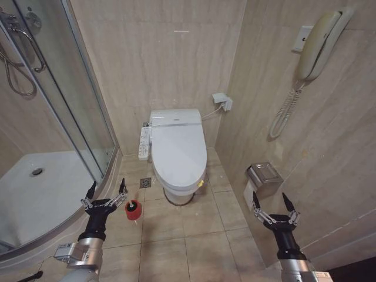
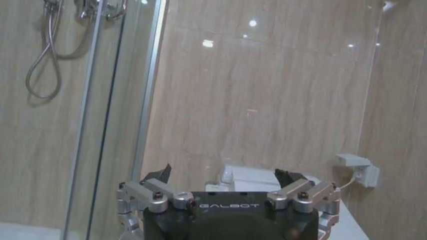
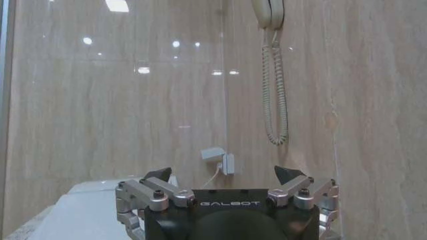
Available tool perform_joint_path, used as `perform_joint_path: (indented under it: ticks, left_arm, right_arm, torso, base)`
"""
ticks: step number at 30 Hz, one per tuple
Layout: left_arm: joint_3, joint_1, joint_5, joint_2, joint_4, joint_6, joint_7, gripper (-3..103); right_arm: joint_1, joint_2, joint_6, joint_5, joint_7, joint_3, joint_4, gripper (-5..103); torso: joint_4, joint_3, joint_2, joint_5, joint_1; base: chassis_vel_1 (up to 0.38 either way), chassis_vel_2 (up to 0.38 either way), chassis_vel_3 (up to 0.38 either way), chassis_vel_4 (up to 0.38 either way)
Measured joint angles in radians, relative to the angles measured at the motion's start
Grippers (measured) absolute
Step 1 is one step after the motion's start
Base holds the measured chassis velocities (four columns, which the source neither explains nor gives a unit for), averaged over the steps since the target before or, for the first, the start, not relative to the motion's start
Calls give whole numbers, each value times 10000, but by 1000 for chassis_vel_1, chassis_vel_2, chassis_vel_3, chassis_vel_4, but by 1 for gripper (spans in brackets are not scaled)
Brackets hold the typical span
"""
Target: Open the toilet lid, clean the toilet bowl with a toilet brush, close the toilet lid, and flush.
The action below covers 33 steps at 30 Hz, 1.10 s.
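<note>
The toilet lid [image 1: 178, 151] is glossy white and lies shut over the toilet against the back wall, so the toilet bowl is hidden beneath it. A round red holder [image 1: 133, 210] with the toilet brush's dark top [image 1: 132, 205] stands on the floor tiles left of the toilet. My left gripper [image 1: 106, 191] hangs open just left of the holder, holding nothing. My right gripper [image 1: 272, 202] is open at the lower right, near the side wall. The wrist views show each gripper's open fingers, left [image 2: 159, 175] and right [image 3: 157, 176], facing the beige wall.
A glass shower enclosure [image 1: 76, 106] with a white tray [image 1: 41, 194] fills the left. A bidet control panel [image 1: 143, 144] juts from the toilet's left side. A wall phone [image 1: 317, 44], a paper holder [image 1: 264, 176] and a wall socket [image 1: 223, 101] line the right.
</note>
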Motion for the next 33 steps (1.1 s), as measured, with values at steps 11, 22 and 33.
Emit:
perform_joint_path:
  ticks: [11, 22, 33]
  left_arm:
    - [21, 61, -69, 45, 171, -163, 119, 100]
    - [-30, 133, -79, 71, 192, -295, 238, 100]
    - [-32, 282, -20, -58, 293, -597, 420, 100]
  right_arm:
    - [46, 18, 159, 35, -112, -7, -48, 100]
    - [127, -7, 179, 208, -318, 61, -42, 100]
    - [138, 46, 462, 552, -898, 3, -142, 100]
  torso:
    - [0, 0, 0, 1, 0]
    - [0, 0, 0, 1, 0]
    - [-1, -2, 2, 1, -5]
  base:
    - [0, 0, 0, 0]
    - [0, 0, 0, 0]
    - [-17, 16, 14, -18]
